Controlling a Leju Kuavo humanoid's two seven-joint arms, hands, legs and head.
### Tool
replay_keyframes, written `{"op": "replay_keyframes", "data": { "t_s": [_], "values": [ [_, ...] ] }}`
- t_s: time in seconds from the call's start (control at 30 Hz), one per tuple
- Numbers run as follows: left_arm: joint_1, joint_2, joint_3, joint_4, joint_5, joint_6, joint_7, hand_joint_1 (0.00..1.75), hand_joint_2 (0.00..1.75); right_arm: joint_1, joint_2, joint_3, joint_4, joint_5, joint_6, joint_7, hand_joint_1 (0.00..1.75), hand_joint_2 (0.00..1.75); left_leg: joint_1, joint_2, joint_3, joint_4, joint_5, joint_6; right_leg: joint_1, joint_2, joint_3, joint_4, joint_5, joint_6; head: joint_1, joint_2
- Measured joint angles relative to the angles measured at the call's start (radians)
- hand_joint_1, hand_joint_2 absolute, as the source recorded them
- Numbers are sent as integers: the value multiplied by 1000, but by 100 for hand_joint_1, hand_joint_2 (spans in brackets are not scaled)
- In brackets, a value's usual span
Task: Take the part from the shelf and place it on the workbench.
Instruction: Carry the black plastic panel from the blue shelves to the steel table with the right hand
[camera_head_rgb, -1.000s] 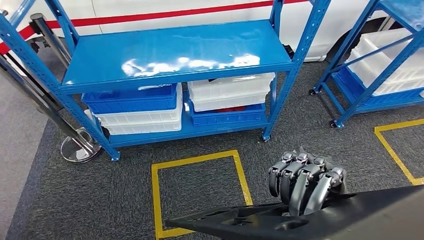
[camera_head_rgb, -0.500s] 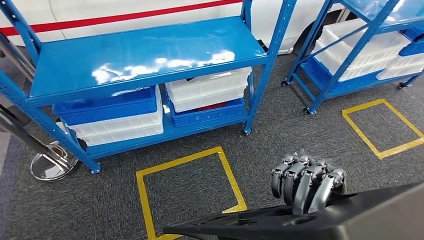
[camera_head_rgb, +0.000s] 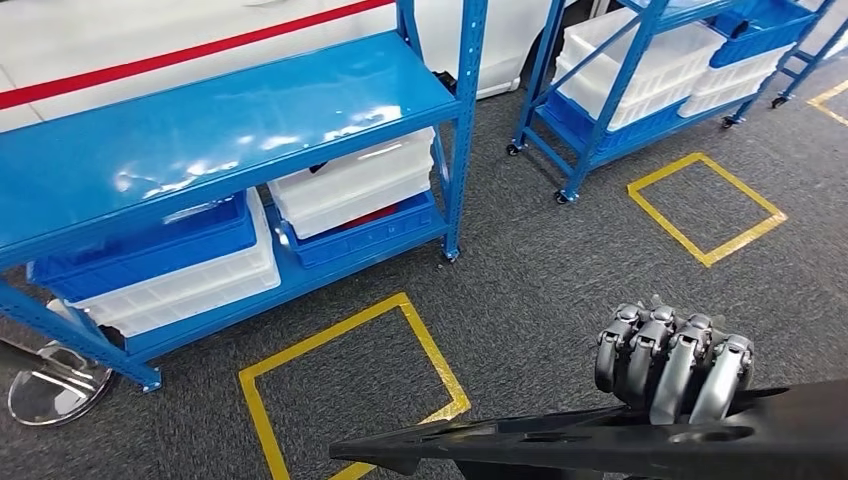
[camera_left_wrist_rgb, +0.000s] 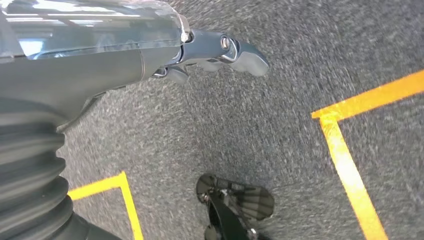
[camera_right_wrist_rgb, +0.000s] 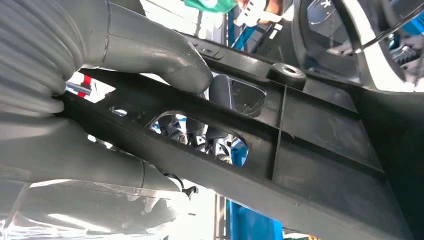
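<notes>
My right-hand fingers (camera_head_rgb: 672, 362) curl over the long black plastic part (camera_head_rgb: 560, 448), carried low above the grey carpet, clear of the blue shelf (camera_head_rgb: 215, 130). My left hand (camera_left_wrist_rgb: 220, 50) hangs empty, fingers loosely extended. Held near one end, the part could tip or twist loose.

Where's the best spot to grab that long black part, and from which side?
Probably the spot where the right hand grips the black part now: along its edge, fingers hooked over the top, thumb pressing the other face. The part is long, flat and thin with cut-out openings, so a rib beside an opening gives fingers something to wrap. Its tapered end looks too narrow for a steady hold.
</notes>
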Motion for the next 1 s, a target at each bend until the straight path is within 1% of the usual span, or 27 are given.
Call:
{"op": "replay_keyframes", "data": {
  "t_s": [0.03, 0.07, 0.1, 0.13, 0.17, 0.2, 0.23, 0.27, 0.33, 0.37, 0.4, 0.47, 0.5, 0.53, 0.57, 0.6, 0.63, 0.67, 0.7, 0.73, 0.77, 0.8, 0.83, 0.87, 0.93, 0.97, 1.0],
  "values": [
    [2, 1, -1, 0, -1, -1, -1, 0, 175, 3, 1, -7, 3, -3, 10, 0, 157, 175, 0, -5, -25, 47, -12, -2, 0, 13, -1, 1, 0, 0, 0, 0],
    [3, 3, -1, 0, -2, -1, -2, 0, 175, 4, 2, -15, 7, -7, 21, 0, 157, 175, 1, -6, -36, 60, -4, -4, -1, 26, -1, 3, -1, 1, 0, 0],
    [3, 5, -2, 0, -2, -2, -1, 0, 175, 4, 2, -24, 13, -10, 31, 0, 157, 175, 1, -8, -28, 34, 24, -5, -3, 39, -1, 6, -2, 3, 0, 0],
    [3, 7, -3, 0, -3, -3, 2, 0, 175, 4, 2, -32, 19, -12, 40, 0, 157, 175, 4, -15, -4, -25, 64, -7, -4, 52, -1, 11, -4, 6, 0, 0],
    [2, 9, -4, 0, -5, -5, 5, 0, 175, 3, 2, -39, 24, -11, 46, 0, 157, 175, 7, -34, 24, -92, 97, -8, -5, 64, -4, 18, -8, 12, 0, 0],
    [2, 10, -5, 0, -8, -9, 10, 0, 175, 1, 2, -43, 31, -7, 49, 0, 157, 175, 10, -52, 48, -148, 119, -6, -5, 77, -8, 28, -11, 18, 1, 0],
    [2, 10, -6, 0, -10, -13, 13, 0, 175, -1, 2, -45, 37, -1, 50, 1, 157, 175, 12, -67, 63, -182, 128, -4, -5, 88, -14, 35, -14, 24, 1, 0],
    [2, 10, -7, 0, -14, -16, 15, 0, 175, -2, 2, -47, 43, 4, 49, 1, 157, 175, 11, -74, 67, -194, 126, 2, -6, 97, -20, 39, -14, 31, 2, 0],
    [0, 9, -12, 1, -18, -20, 16, 0, 175, -3, 2, -48, 52, 11, 43, 1, 157, 175, 9, -56, 67, -197, 129, 15, -9, 112, -26, 40, -11, 41, 2, 0],
    [-2, 9, -14, 1, -20, -20, 17, 0, 175, -3, 2, -48, 56, 12, 38, 1, 157, 175, 9, -46, 68, -200, 132, 22, -9, 102, -30, 46, -15, 46, 3, 0],
    [-2, 8, -16, 1, -20, -20, 18, 0, 175, -5, 2, -48, 60, 13, 32, 1, 157, 175, 11, -36, 70, -203, 133, 28, -9, 82, -40, 68, -28, 50, 5, 0],
    [-1, 8, -17, 1, -19, -19, 22, 0, 175, -8, 1, -48, 65, 15, 23, 1, 157, 175, 10, -15, 72, -206, 134, 36, -8, 27, -90, 167, -81, 59, 8, 0],
    [1, 8, -18, 1, -19, -18, 24, 0, 175, -8, 1, -47, 68, 15, 20, 1, 157, 175, 8, -3, 72, -206, 133, 38, -10, 12, -124, 233, -109, 62, 9, 0],
    [3, 8, -18, 1, -19, -18, 25, 0, 175, -8, 1, -47, 71, 16, 18, 0, 157, 175, 7, 8, 72, -206, 131, 39, -12, 5, -151, 286, -126, 64, 9, 0],
    [3, 8, -18, 1, -19, -18, 26, 0, 175, -7, 1, -47, 74, 16, 17, 0, 157, 175, 6, 20, 72, -206, 130, 39, -13, 2, -165, 309, -125, 64, 9, 0],
    [3, 8, -18, 1, -19, -17, 27, 0, 175, -7, 1, -47, 77, 16, 16, 0, 157, 175, 4, 31, 74, -206, 128, 39, -13, -1, -157, 292, -106, 62, 9, 0],
    [2, 8, -18, 1, -19, -16, 28, 0, 175, -7, 1, -47, 79, 16, 13, 0, 157, 175, 3, 41, 77, -206, 126, 39, -12, -7, -131, 241, -75, 58, 9, 0],
    [1, 8, -19, 1, -19, -14, 29, 0, 175, -8, 1, -47, 80, 16, 8, 0, 157, 175, 2, 50, 81, -206, 123, 37, -9, -22, -93, 168, -43, 51, 9, 0],
    [0, 8, -19, 1, -18, -12, 31, 0, 175, -9, 0, -46, 80, 16, 1, 1, 157, 175, 0, 58, 85, -207, 120, 35, -3, -44, -58, 105, -23, 43, 8, 0],
    [-1, 7, -19, 2, -17, -10, 33, 0, 175, -12, 0, -45, 80, 16, -8, 2, 157, 175, -1, 66, 88, -209, 118, 31, 4, -62, -35, 59, -12, 34, 9, 0],
    [-1, 7, -19, 2, -16, -7, 36, 0, 175, -14, -2, -44, 80, 16, -19, 3, 157, 175, -1, 75, 90, -210, 116, 27, 10, -75, -24, 36, -11, 27, 9, 0],
    [-1, 7, -19, 2, -16, -3, 41, 0, 175, -16, -4, -42, 80, 14, -31, 4, 157, 175, -1, 84, 93, -213, 115, 22, 14, -74, -24, 34, -13, 22, 9, 0],
    [-2, 7, -19, 2, -17, 2, 45, 0, 175, -17, -8, -40, 80, 13, -44, 5, 157, 175, -1, 95, 98, -216, 114, 17, 16, -62, -24, 28, -11, 19, 10, 0],
    [-2, 7, -19, 2, -19, 6, 48, 0, 175, -17, -13, -37, 80, 10, -55, 5, 157, 175, -1, 93, 102, -217, 110, 11, 12, -50, -20, 21, -7, 15, 9, 0],
    [-2, 9, -19, 2, -22, 12, 50, 0, 175, -23, -22, -29, 80, 6, -68, 5, 157, 175, 1, 53, 94, -184, 84, 4, 3, -29, -7, 3, 0, 8, 7, 0],
    [-1, 9, -19, 2, -22, 12, 51, 0, 175, -26, -24, -26, 81, 4, -71, 5, 157, 175, 2, 25, 73, -138, 58, 2, -1, -19, -2, -3, 3, 5, 6, 0],
    [2, 10, -19, 2, -22, 13, 51, 0, 175, -29, -26, -22, 83, 3, -72, 5, 157, 175, 3, 5, 43, -76, 29, 1, 0, -9, -1, -4, 3, 2, 6, 0]
  ]
}}
